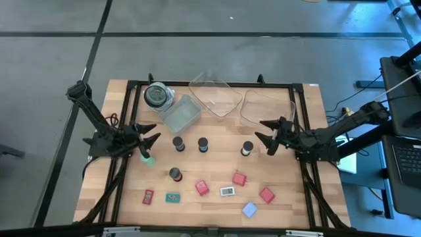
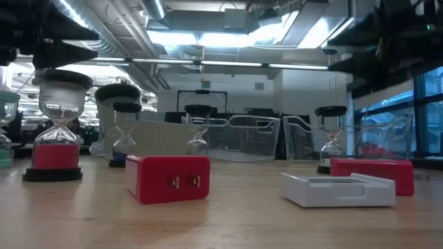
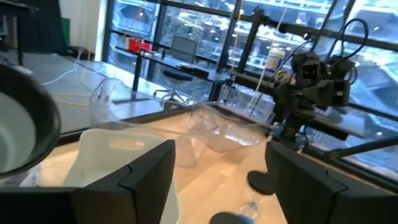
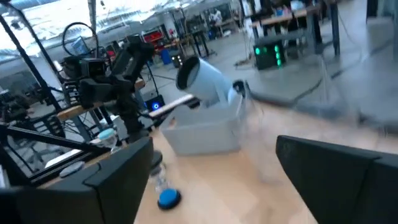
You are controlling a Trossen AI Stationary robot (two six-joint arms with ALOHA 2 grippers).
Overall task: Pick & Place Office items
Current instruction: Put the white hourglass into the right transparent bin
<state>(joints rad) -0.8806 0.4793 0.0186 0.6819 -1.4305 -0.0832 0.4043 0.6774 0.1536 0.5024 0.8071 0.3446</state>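
Office items: hourglasses with dark caps, red blocks, flat cards
Axis: hourglasses upright, apparently
Left claw: apart, empty
Right claw: apart, empty

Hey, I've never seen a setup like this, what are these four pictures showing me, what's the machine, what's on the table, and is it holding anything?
It is a robot with two dark arms at a wooden table, each ending in a two-finger gripper.

One picture looks straight down on everything. One sits at table height, looking across. The other two come from cameras on each arm's wrist, so the dark shapes at the bottom are that arm's own fingers.

From above, the left gripper hovers at the table's left side, beside a small teal piece. The right gripper hovers on the right, close to a small sand timer. Both are open and hold nothing.

On the table lie more small sand timers, red blocks, small flat rectangles, clear plastic trays and a round jar.
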